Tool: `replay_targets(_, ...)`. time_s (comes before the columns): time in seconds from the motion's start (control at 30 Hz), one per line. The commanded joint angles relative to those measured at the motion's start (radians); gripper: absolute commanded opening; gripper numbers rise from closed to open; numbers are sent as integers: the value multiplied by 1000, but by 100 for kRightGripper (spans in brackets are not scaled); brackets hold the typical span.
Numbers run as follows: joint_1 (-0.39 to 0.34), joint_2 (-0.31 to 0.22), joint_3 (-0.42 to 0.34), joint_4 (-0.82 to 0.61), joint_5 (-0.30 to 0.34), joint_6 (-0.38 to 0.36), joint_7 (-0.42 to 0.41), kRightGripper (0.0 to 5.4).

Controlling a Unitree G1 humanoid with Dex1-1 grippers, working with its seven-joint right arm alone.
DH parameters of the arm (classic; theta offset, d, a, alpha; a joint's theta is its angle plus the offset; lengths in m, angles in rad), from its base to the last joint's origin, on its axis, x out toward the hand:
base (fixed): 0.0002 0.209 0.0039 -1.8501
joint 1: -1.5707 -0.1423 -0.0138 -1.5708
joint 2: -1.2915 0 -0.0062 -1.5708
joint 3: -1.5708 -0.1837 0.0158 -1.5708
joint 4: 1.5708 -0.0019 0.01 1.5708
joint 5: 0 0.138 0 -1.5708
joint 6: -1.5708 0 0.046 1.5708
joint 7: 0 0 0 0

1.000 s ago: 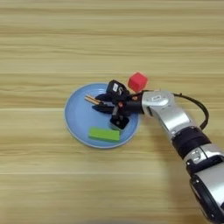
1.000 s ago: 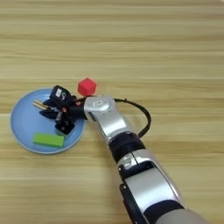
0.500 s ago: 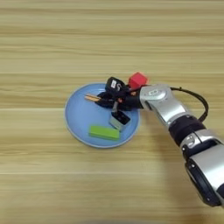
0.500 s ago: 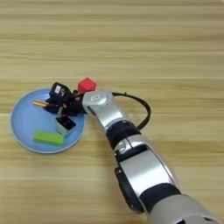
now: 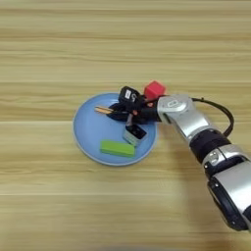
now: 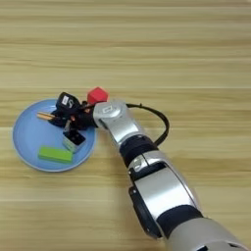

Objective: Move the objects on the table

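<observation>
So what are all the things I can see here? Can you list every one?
Table: one, light wood, fills the whole view.
Plate: one, blue, round, left of centre on the table.
Green block: one, bright green, flat, lying on the plate's near side.
Red cube: one, red, on the table just past the plate's far right rim.
Wrist camera: one, black with white marks, over the plate's far edge.
Chopsticks: one pair, light wood, on the plate.
Small box: one, dark and pale, on the plate.
Cable: one, black, looping beside the arm.
Arm: one, silver, from the lower right.
End effector: one, black, over the plate.
</observation>
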Motion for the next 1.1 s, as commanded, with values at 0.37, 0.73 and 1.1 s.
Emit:
replay_targets(0.37,-43,-99,-135,-315,106,147,40,82)
replay_targets(0.73,-102,-191,-227,-316,145,169,27,82)
replay_targets(1.1,-192,-328,-284,-102,108,68,-25,82)
